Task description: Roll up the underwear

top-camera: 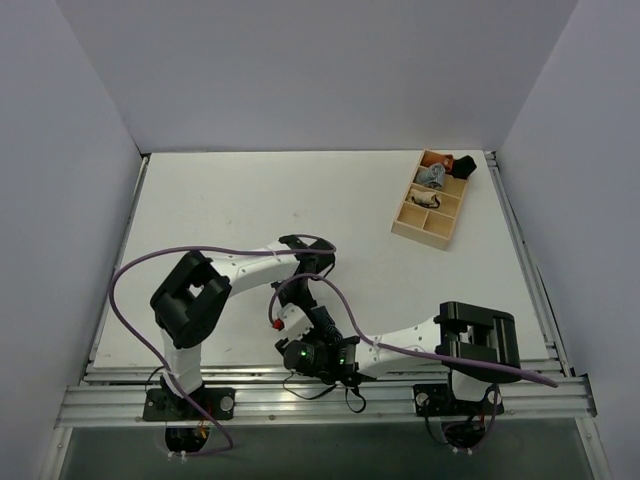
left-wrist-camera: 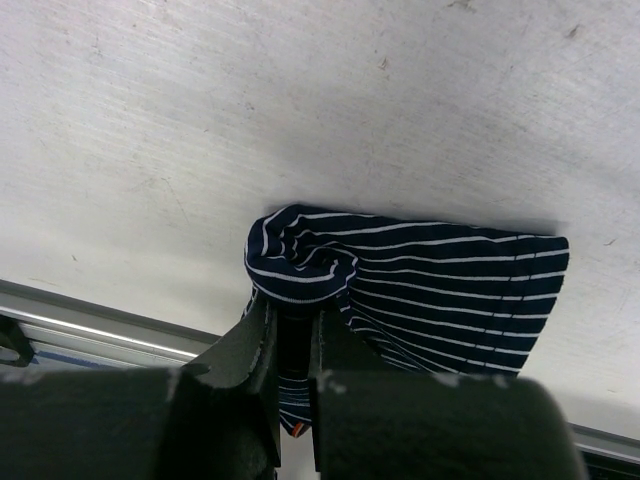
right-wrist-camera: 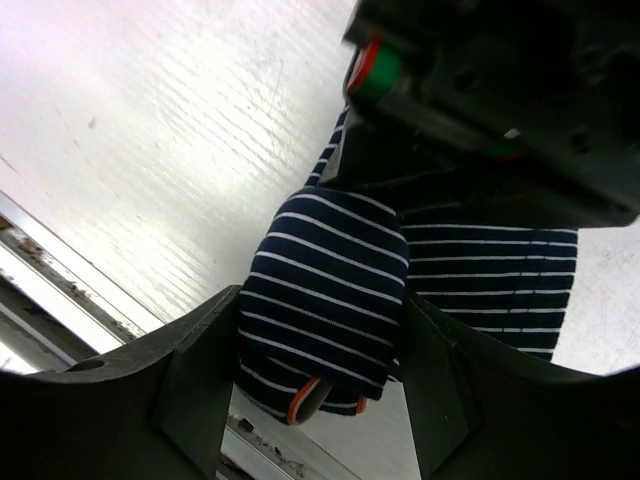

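Observation:
The underwear (left-wrist-camera: 440, 290) is navy cloth with thin white stripes, lying on the white table near its front edge. One end is wound into a roll (right-wrist-camera: 325, 290) with an orange waistband edge showing at its underside. My left gripper (left-wrist-camera: 293, 335) is shut on the coiled end of the cloth. My right gripper (right-wrist-camera: 322, 308) has its jaws at both sides of the roll, closing on it. In the top view both grippers meet at the front centre, the left (top-camera: 297, 318) just behind the right (top-camera: 312, 352), and they hide part of the underwear.
A wooden compartment box (top-camera: 432, 200) with small rolled garments stands at the back right. An aluminium rail (top-camera: 320, 398) runs along the table's front edge, close to the roll. A purple cable (top-camera: 220, 252) loops over the left arm.

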Controlling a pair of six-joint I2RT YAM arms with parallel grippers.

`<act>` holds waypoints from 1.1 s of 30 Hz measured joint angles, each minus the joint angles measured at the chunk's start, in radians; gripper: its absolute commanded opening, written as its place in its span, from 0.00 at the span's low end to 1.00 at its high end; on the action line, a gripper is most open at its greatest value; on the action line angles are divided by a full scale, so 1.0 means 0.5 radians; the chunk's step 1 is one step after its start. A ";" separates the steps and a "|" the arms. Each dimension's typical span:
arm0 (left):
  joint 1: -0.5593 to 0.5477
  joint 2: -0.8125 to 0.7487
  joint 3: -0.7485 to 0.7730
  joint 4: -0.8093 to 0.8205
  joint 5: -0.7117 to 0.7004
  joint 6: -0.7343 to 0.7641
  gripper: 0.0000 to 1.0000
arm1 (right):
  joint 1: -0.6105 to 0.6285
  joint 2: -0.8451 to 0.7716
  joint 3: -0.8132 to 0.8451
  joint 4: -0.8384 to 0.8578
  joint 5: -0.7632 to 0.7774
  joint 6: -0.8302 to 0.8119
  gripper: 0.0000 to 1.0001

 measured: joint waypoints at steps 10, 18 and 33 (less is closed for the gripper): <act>0.032 -0.082 -0.112 0.037 0.037 -0.022 0.15 | 0.001 0.042 -0.049 0.079 0.080 0.149 0.00; 0.268 -0.579 -0.546 0.245 0.117 -0.095 0.53 | -0.182 -0.079 -0.471 0.866 -0.317 0.484 0.00; 0.302 -0.956 -0.830 0.412 0.012 -0.005 0.60 | -0.324 0.219 -0.815 1.997 -0.611 0.815 0.01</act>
